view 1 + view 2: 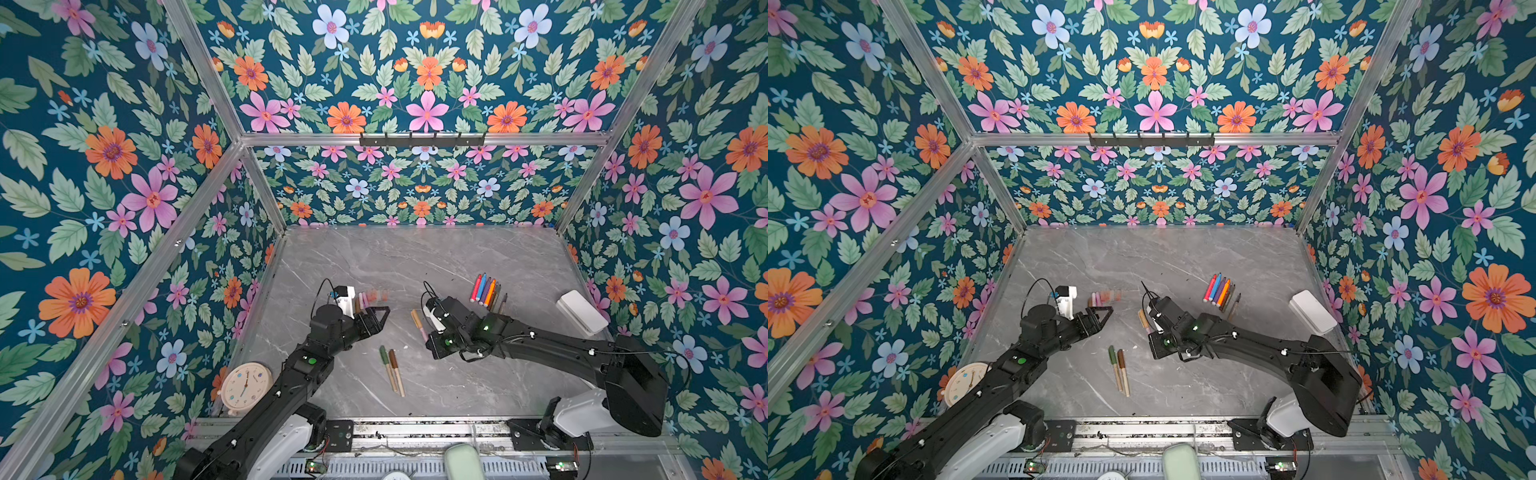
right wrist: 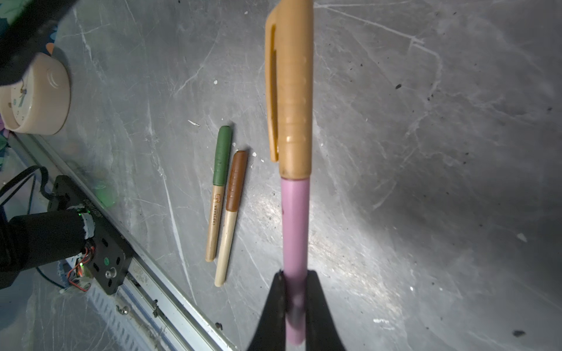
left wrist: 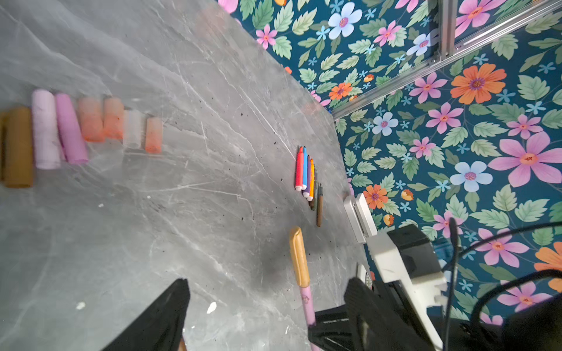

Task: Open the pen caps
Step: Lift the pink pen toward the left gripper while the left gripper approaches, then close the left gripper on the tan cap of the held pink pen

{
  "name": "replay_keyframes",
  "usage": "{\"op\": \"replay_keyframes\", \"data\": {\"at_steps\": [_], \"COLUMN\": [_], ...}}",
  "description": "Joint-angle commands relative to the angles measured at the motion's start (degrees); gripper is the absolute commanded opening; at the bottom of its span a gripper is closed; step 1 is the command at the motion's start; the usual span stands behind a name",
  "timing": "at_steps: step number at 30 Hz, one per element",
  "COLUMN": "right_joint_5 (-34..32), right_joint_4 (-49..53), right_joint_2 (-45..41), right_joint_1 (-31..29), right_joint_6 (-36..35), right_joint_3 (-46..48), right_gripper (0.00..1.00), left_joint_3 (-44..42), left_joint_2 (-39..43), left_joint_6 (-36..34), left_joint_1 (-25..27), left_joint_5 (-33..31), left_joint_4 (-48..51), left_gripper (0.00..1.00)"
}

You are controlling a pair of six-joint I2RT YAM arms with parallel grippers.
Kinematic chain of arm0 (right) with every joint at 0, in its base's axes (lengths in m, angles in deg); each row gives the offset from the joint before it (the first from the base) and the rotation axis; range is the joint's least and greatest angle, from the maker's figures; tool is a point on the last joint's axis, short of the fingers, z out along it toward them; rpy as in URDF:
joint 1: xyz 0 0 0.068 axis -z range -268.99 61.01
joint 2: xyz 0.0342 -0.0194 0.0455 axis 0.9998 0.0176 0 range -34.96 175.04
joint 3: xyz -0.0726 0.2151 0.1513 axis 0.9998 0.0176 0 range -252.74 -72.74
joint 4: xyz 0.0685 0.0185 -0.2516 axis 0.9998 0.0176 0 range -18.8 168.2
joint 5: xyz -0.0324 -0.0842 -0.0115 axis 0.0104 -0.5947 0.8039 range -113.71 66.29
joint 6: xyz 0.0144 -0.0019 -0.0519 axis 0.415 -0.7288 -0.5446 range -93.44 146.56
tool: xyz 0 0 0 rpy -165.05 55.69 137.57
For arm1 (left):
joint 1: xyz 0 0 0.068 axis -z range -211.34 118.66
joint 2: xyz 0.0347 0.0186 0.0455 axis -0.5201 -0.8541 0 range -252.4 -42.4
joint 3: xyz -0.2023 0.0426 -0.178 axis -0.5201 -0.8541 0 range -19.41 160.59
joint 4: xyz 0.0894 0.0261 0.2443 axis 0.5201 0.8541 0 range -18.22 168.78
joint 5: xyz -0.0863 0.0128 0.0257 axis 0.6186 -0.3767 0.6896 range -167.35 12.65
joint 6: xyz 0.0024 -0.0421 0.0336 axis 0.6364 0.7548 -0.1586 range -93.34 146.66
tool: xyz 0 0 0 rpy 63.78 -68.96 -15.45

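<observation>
**Pink pen clamped, cap on**

Left gripper (image 3: 266,285) jaws apart, empty, near loose pen caps (image 3: 91,127) rowed on worktop (image 1: 457,257). Right gripper (image 2: 295,291) clamped on pink pen (image 2: 294,228), tan cap (image 2: 292,91) fitted. Bright pens (image 1: 484,291) bunched further right.

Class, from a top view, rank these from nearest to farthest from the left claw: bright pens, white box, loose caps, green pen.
From the left claw:
1. The loose caps, just beyond it.
2. The green pen, towards the robot's base.
3. The bright pens, across on the right.
4. The white box, by the right wall.
</observation>
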Motion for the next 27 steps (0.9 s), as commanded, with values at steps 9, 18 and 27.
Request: {"op": "replay_keyframes", "data": {"at_steps": [9,18,27], "right_joint_5": [8.00,9.32,9.42], "right_joint_4": [-5.83,-6.77,-7.12], "right_joint_2": [-0.87,-1.30,-1.65], "right_joint_1": [-0.02,-0.04,-0.05], "right_joint_6": [-0.72,-0.46,-0.48], "right_joint_3": [0.83,1.11,1.32], "right_gripper": [0.00,0.00,0.00], "left_joint_3": [1.70,2.52,3.13], "left_joint_2": [-9.85,-14.08,-16.06], "left_joint_6": [1.99,2.26,2.29], "left_joint_1": [4.77,7.53,9.07], "left_joint_5": [1.72,1.91,1.89], "left_joint_4": [-10.98,-13.59,-14.72], "left_gripper": [0.74,0.62,0.55]}}
